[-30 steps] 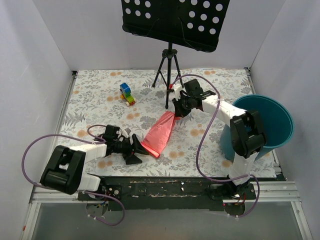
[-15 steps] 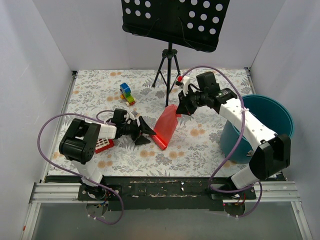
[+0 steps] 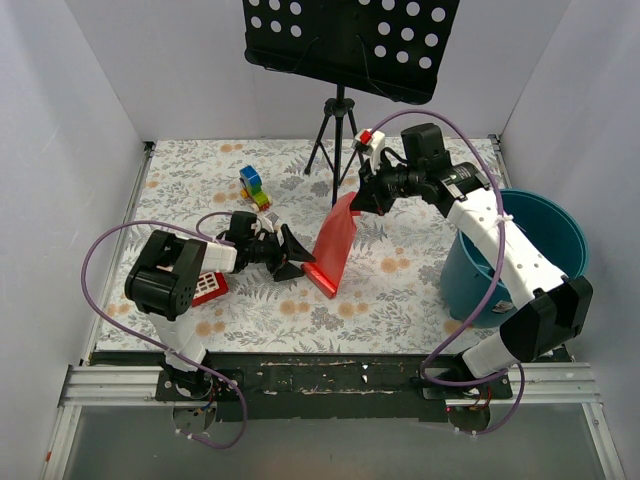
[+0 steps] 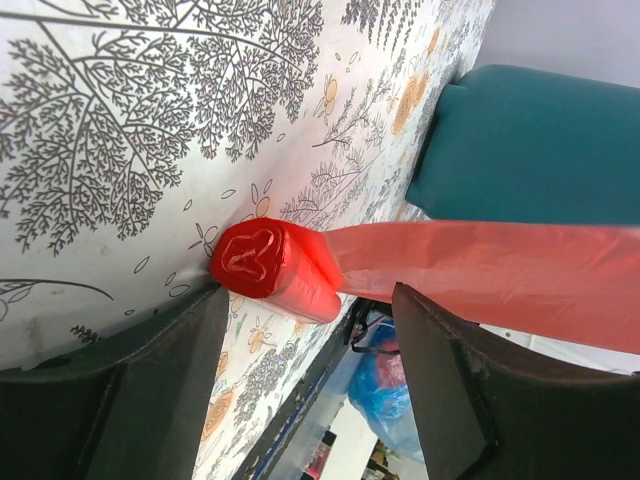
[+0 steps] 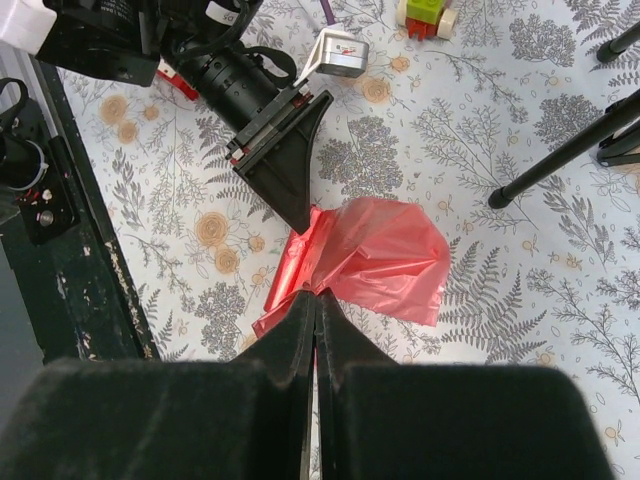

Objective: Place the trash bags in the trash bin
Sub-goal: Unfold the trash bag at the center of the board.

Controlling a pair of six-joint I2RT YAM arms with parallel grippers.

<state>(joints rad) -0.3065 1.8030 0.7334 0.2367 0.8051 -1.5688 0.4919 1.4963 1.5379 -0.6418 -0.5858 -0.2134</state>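
Observation:
The red-pink trash bag (image 3: pixel 333 245) hangs as a stretched sheet, its top edge pinched in my shut right gripper (image 3: pixel 360 199) above the table. Its lower end is a tight roll (image 4: pixel 268 265) lying on the floral cloth. In the right wrist view the film (image 5: pixel 390 255) bunches just ahead of that gripper (image 5: pixel 316 300). My left gripper (image 3: pixel 291 256) lies low on the table, open, its fingers on either side of the roll's near end and apart from it (image 4: pixel 308 305). The teal trash bin (image 3: pixel 465 280) stands at the right edge, behind the sheet in the left wrist view (image 4: pixel 530 150).
A black music stand's tripod (image 3: pixel 338 140) stands at the back centre, one leg (image 5: pixel 570 150) close to the bag. A toy of coloured blocks (image 3: pixel 254 188) sits back left. A red block with white squares (image 3: pixel 207 288) lies beside the left arm. White walls enclose the table.
My right gripper has risen and drawn back, pulling the bag's sheet up taut from the roll. The left gripper has slid right and away from the front edge, up to the roll's end.

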